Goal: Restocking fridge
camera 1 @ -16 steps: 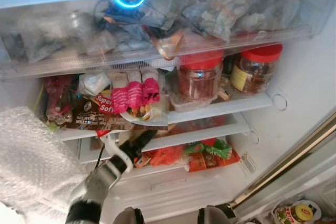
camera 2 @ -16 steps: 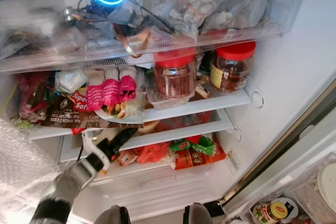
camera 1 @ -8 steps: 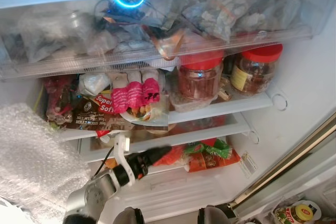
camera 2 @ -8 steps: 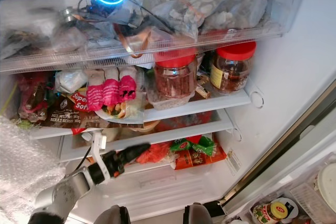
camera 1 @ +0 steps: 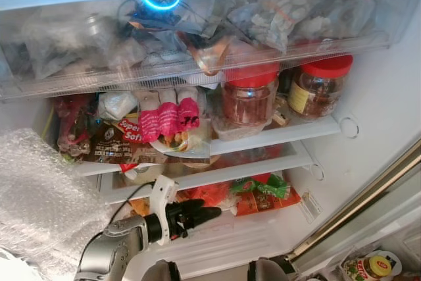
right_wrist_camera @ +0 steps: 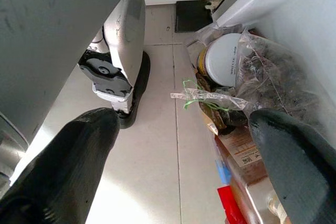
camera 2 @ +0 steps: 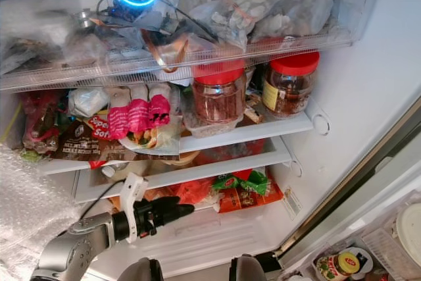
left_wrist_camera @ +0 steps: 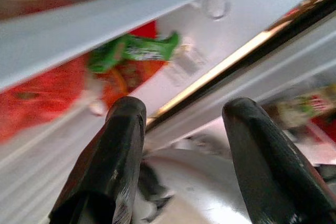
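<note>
At the lower shelf [camera 1: 217,176], your left gripper [camera 1: 209,213] hovers empty, fingers [left_wrist_camera: 118,145] apart, just beside the red and green packets [camera 1: 263,195]; push on and you may crush them.

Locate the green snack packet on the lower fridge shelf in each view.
Left eye view: green snack packet, low centre, right of the left gripper.
Right eye view, same spot.
Left wrist view, beyond the open fingers.
Right wrist view: not in it; floor and bags instead.
Shared landmark: the white shelf edge just above the packet.
</note>
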Robot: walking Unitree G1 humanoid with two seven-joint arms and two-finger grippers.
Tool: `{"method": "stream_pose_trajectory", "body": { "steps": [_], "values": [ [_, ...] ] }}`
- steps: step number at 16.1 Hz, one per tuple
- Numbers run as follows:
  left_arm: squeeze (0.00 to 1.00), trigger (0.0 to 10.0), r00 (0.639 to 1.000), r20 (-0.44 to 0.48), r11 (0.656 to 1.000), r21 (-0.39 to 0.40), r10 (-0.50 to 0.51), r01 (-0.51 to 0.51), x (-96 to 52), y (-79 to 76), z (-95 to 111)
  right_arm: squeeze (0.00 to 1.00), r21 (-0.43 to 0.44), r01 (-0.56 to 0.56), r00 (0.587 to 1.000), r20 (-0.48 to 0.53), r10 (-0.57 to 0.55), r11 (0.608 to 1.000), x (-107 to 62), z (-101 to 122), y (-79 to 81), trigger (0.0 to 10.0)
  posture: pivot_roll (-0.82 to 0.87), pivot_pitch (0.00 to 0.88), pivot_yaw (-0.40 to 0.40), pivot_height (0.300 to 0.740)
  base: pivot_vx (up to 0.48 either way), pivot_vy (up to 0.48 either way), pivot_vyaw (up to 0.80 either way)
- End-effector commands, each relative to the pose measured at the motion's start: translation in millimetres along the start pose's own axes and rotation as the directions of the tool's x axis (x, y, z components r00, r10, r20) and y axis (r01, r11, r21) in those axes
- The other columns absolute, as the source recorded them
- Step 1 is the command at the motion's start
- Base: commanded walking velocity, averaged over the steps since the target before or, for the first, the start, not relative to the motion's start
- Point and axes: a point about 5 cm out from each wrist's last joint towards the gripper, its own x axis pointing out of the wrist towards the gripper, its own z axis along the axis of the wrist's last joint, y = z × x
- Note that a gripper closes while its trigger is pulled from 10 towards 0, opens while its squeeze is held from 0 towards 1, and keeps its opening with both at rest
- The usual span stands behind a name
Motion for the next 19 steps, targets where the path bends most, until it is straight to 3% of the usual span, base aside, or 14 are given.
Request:
{"method": "stream_pose_trajectory", "body": {
  "steps": [1,2,7,10,12,13,15,17,19],
  "values": [
    [0.00,10.0,0.998,-0.010,0.997,0.044,0.068,-0.067,-1.0,3.3,-2,0.00,-0.003,0.009,1.000,-0.011,-0.009,1.000,-1.3,-2,-3.6,10.0,-0.17,0.066,0.016,0.650,0.000,0.000,0.00],
    [0.00,10.0,0.996,-0.017,0.995,0.050,0.082,-0.081,-0.8,2.2,-3,0.00,-0.003,0.009,1.000,-0.011,-0.009,1.000,-1.3,-2,-3.6,10.0,-0.17,0.066,0.018,0.650,0.000,0.000,0.00],
    [0.00,10.0,0.972,-0.095,0.937,0.302,0.215,-0.177,-5.0,-5.4,-6,0.00,-0.006,0.008,1.000,-0.013,-0.008,1.000,-1.2,-2,-3.5,10.0,-0.17,0.069,0.024,0.650,0.000,0.000,0.00],
    [0.00,10.0,0.947,-0.124,0.872,0.439,0.296,-0.215,-9.3,-3.6,-5,0.00,-0.002,0.010,1.000,-0.013,-0.010,1.000,-1.2,-3,-3.4,10.0,-0.16,0.069,0.029,0.650,0.000,0.000,0.00],
    [0.00,10.0,0.905,-0.089,0.820,0.468,0.416,-0.330,-12.2,4.1,-5,0.00,-0.004,0.011,1.000,-0.013,-0.011,1.000,-1.1,-2,-3.3,10.0,-0.17,0.069,0.030,0.650,0.000,0.000,0.00],
    [0.00,10.0,0.869,-0.031,0.768,0.484,0.494,-0.419,-15.7,10.7,-1,0.00,-0.002,0.013,1.000,-0.013,-0.013,1.000,-1.2,-3,-3.4,10.0,-0.16,0.070,0.031,0.650,0.000,0.000,0.00],
    [0.00,10.0,0.866,-0.010,0.746,0.513,0.499,-0.424,-18.0,11.2,-2,0.00,-0.009,0.010,1.000,-0.016,-0.010,1.000,-1.1,-3,-3.2,10.0,-0.16,0.070,0.027,0.650,0.000,0.000,0.00],
    [0.00,10.0,0.825,-0.016,0.715,0.508,0.565,-0.481,-27.5,23.7,-8,0.00,-0.013,0.007,1.000,-0.017,-0.007,1.000,-1.1,-3,-2.8,10.0,-0.16,0.070,0.028,0.650,0.000,0.000,0.00],
    [0.00,10.0,0.815,0.006,0.706,0.495,0.580,-0.506,-32.7,30.0,-14,0.00,-0.013,0.007,1.000,-0.018,-0.007,1.000,-1.2,-4,-2.4,10.0,-0.16,0.068,0.031,0.650,0.000,0.000,0.00]
  ]
}}
